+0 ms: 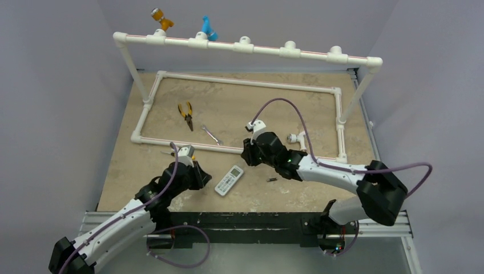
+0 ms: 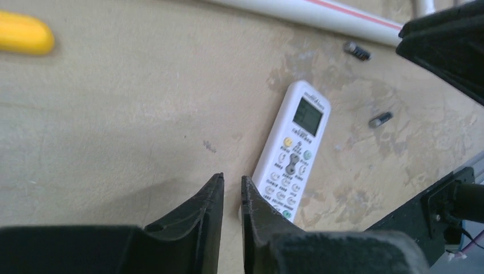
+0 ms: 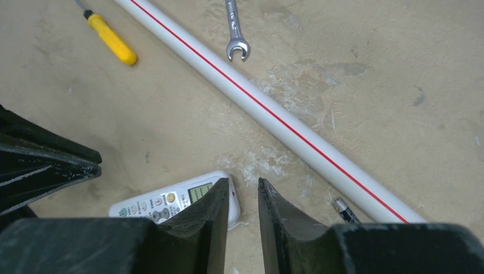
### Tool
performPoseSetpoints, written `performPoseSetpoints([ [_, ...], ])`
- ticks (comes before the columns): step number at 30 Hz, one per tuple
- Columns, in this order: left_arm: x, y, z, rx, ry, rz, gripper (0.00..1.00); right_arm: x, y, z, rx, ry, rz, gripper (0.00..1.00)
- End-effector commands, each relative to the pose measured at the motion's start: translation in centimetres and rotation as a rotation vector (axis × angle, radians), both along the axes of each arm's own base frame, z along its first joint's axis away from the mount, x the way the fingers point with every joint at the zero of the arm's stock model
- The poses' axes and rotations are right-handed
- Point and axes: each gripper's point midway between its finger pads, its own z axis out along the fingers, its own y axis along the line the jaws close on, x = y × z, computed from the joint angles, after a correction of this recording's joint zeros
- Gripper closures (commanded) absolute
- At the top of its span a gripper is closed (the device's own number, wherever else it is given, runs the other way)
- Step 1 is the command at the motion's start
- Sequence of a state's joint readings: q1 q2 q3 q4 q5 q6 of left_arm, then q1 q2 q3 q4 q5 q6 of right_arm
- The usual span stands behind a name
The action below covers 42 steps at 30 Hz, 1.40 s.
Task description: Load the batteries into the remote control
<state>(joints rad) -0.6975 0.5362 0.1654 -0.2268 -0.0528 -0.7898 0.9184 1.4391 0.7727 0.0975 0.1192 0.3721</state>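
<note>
Left hand (image 2: 231,180), closed and empty, hovers just beside the button end of the face-up remote control (image 2: 294,154), which lies diagonally on the desk (image 1: 125,165). Right hand (image 3: 243,188), slightly parted, is nearer both batteries (image 2: 380,119).

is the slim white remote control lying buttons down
No, the slim white remote control shows its display and buttons facing up.

You see a white remote (image 2: 292,151) right of your black left gripper (image 2: 232,180); ahead of the right gripper (image 3: 244,185), a red-striped white pipe (image 3: 274,108), yellow-handled screwdriver (image 3: 111,39), silver wrench (image 3: 235,31).
</note>
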Motion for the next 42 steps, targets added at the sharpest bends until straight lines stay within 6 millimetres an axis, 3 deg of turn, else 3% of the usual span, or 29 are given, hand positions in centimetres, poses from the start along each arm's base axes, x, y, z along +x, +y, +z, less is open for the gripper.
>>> performPoseSetpoints([
  [1,1.8,0.2,4.9,0.074,-0.123,-0.022,0.81,-0.8,-2.8,2.1,0.017,-0.055,-0.057,0.71],
  [4,1.5,-1.8,6.3,0.086,-0.161,-0.184,0.72,-1.6,-4.2,3.1,0.037,-0.065,-0.083,0.64],
  [7,0.9,-3.6,6.7,0.141,-0.192,-0.308,0.56,-2.2,-5.7,3.7,0.039,-0.073,-0.106,0.6],
  [12,0.5,-4.8,5.4,0.306,-0.213,-0.377,0.31,-2.6,-8.7,5.5,0.064,-0.117,-0.201,0.3],
  [14,0.5,-5.5,5.0,0.314,-0.205,-0.404,0.19,-2.9,-9.9,6.6,0.097,-0.147,-0.234,0.26],
  [17,0.7,-6.2,4.4,0.348,-0.198,-0.429,0.12,-3.3,-11.2,7.4,0.115,-0.168,-0.26,0.23],
  [23,1.6,-6.9,2.8,0.441,-0.163,-0.452,0.11,-3.9,-12.6,7.3,0.101,-0.174,-0.278,0.23],
  [28,0.8,-8.6,1.8,0.396,-0.146,-0.533,0.12,-4.2,-12.7,6.8,0.088,-0.166,-0.265,0.23],
  [34,1.1,-7.5,-0.3,0.493,-0.079,-0.506,0.14,-4.2,-12.6,6.4,0.088,-0.164,-0.264,0.23],
  [42,0.9,-7.9,-1.9,0.501,-0.018,-0.504,0.4,-4.3,-12.9,5.9,0.077,-0.16,-0.268,0.24],
])
